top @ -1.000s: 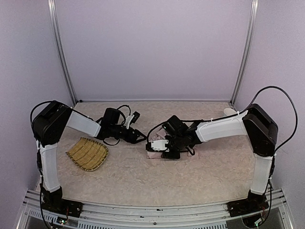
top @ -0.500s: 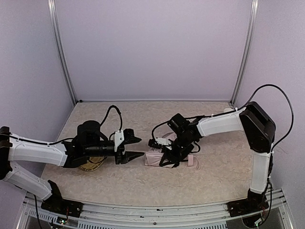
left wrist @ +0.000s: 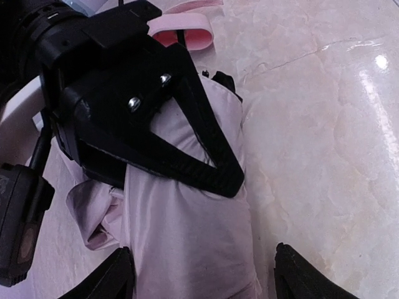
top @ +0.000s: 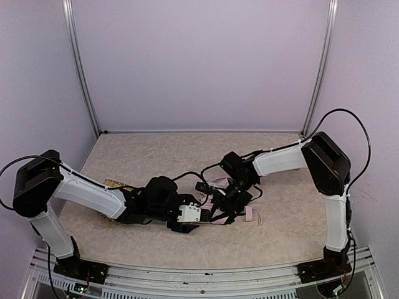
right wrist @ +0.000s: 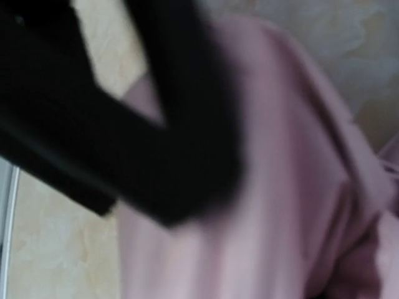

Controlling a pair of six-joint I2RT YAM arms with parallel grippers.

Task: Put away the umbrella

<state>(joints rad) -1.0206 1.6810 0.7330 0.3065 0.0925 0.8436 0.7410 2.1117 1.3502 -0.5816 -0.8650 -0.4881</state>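
Note:
The umbrella (left wrist: 187, 230) lies folded on the table as a pale pink bundle. From above, only patches of it show around the two grippers. My left gripper (left wrist: 206, 277) is open, one fingertip (left wrist: 115, 277) on each side of the bundle's near end. In the top view, my left gripper (top: 190, 219) sits just left of my right gripper (top: 219, 205). One black finger (left wrist: 193, 156) of the right gripper lies pressed on the pink fabric; its other finger is hidden. The right wrist view is blurred: pink fabric (right wrist: 280, 205) under a dark finger (right wrist: 174, 162).
The woven straw tray (top: 114, 184) lies at the left, mostly covered by my left arm. A pink strap (left wrist: 184, 34) lies on the table beyond the bundle. Black cables loop round the right wrist. Walls close in the table at the back and both sides.
My left arm has swung in from the left, over the tray, and its open gripper now straddles the umbrella. The right gripper has stayed on the umbrella, shifting slightly.

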